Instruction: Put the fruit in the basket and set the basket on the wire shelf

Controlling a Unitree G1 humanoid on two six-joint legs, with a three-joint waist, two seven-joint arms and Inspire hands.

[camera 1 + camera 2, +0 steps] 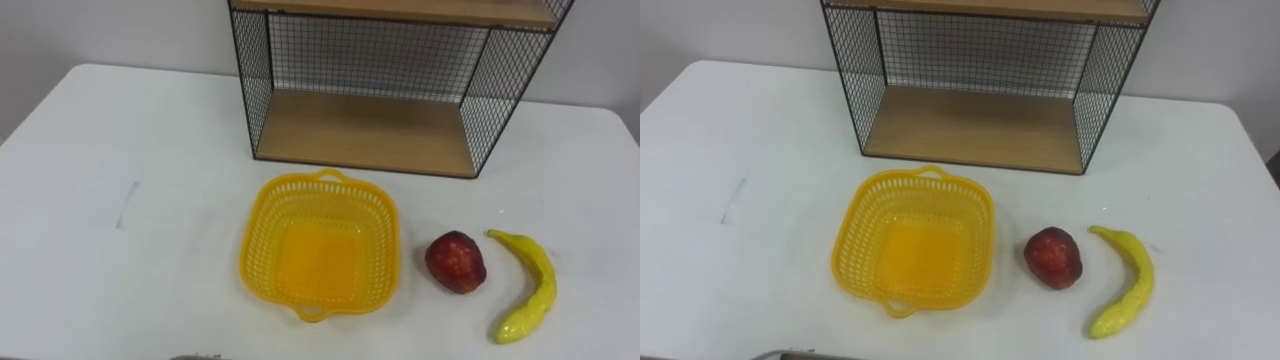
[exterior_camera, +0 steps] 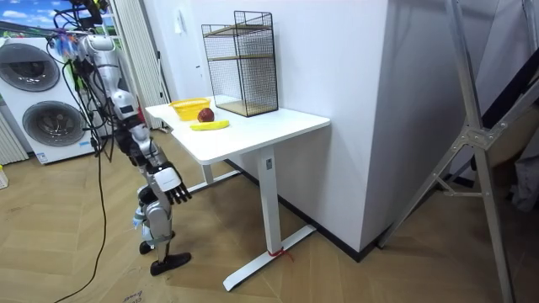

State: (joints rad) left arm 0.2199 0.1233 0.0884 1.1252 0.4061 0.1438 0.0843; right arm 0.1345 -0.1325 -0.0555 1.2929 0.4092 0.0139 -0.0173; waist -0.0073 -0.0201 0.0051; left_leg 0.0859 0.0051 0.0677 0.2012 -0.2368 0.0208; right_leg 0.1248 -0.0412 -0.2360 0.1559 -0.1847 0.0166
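Bench [image 1: 100,150]: wire shelf [image 1: 360,130] at rear; basket [image 1: 262,240] before it; apple [image 1: 456,262] just right of basket, banana [image 1: 541,280] beyond, both on bench. Right hand [image 2: 172,180] hangs below bench edge, fingers loosely spread, well apart from fruit.

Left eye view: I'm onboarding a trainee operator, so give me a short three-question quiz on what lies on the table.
1. True or false: the yellow basket already holds fruit.
2. Which lies farthest to the robot's right? A. yellow basket B. apple C. banana
3. What stands just beyond the yellow basket, away from the robot?

Key: 1 false; 2 C; 3 the wire shelf.
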